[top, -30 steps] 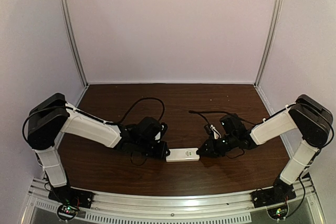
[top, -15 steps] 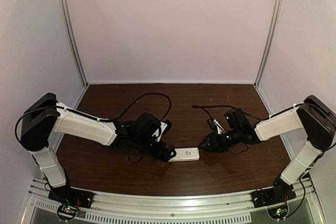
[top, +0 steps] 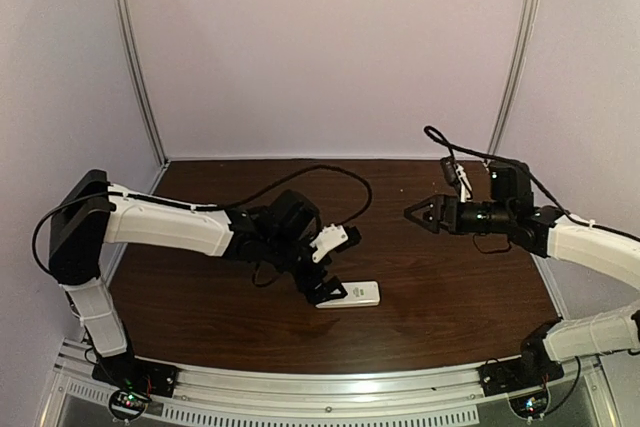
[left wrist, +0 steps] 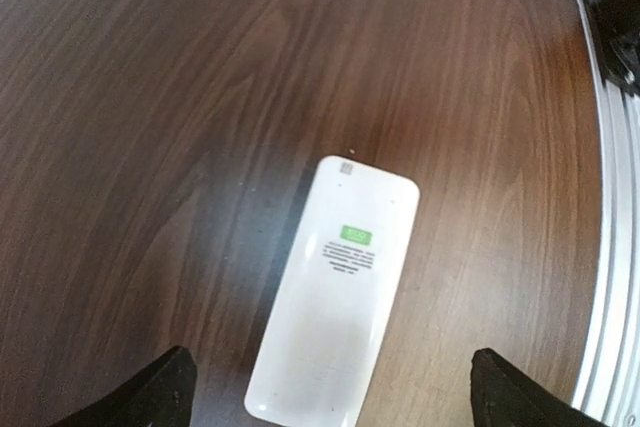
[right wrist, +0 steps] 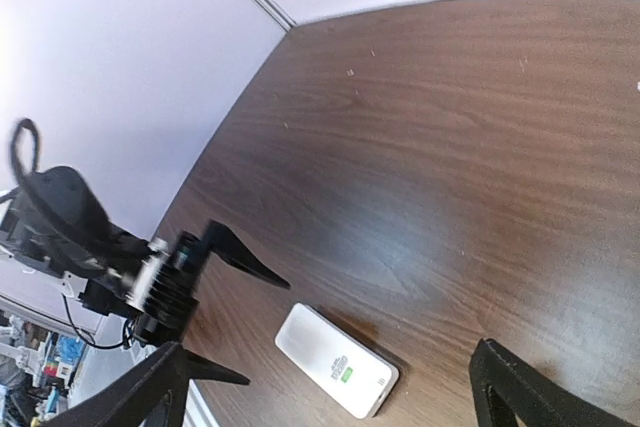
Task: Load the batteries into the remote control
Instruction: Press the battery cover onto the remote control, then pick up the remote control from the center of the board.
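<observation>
Remote control lies back-up on table, lower centre of top view; long axis left-right, green label toward right end. We see left gripper jaws wide, flanking its left end, untouching. Right gripper wide, empty, upper right, well apart.

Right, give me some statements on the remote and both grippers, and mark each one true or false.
1. The remote control lies flat on the table. True.
2. The right gripper is shut on the remote control. False: it is open and raised clear of it.
3. The left gripper is open, with one finger on either side of the remote control. True.
4. The remote control's buttons face up. False: its plain back, with a green label, faces up.
</observation>
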`<action>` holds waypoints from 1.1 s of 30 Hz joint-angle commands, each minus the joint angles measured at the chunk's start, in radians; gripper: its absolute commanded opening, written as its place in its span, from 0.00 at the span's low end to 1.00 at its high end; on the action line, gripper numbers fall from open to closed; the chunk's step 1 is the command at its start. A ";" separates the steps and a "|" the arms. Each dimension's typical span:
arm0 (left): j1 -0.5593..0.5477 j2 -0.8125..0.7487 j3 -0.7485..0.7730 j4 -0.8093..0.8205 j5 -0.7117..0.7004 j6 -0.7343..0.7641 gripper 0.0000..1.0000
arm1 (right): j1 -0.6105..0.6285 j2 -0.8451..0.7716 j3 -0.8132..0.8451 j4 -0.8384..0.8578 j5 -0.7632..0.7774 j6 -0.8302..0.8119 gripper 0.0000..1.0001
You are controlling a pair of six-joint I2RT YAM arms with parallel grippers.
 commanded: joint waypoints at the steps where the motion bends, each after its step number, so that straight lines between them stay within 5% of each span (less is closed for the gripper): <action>1: 0.002 0.072 0.040 -0.073 0.108 0.246 0.97 | -0.005 -0.114 0.038 -0.049 0.059 -0.052 1.00; 13: -0.012 0.242 0.203 -0.158 0.063 0.412 0.86 | -0.015 -0.290 -0.019 -0.059 0.119 0.003 1.00; 28: -0.020 0.314 0.285 -0.269 0.039 0.429 0.46 | -0.016 -0.440 -0.104 -0.010 0.159 0.022 1.00; 33: 0.013 0.202 0.260 -0.175 0.197 0.363 0.36 | -0.016 -0.468 -0.103 0.006 0.093 -0.016 1.00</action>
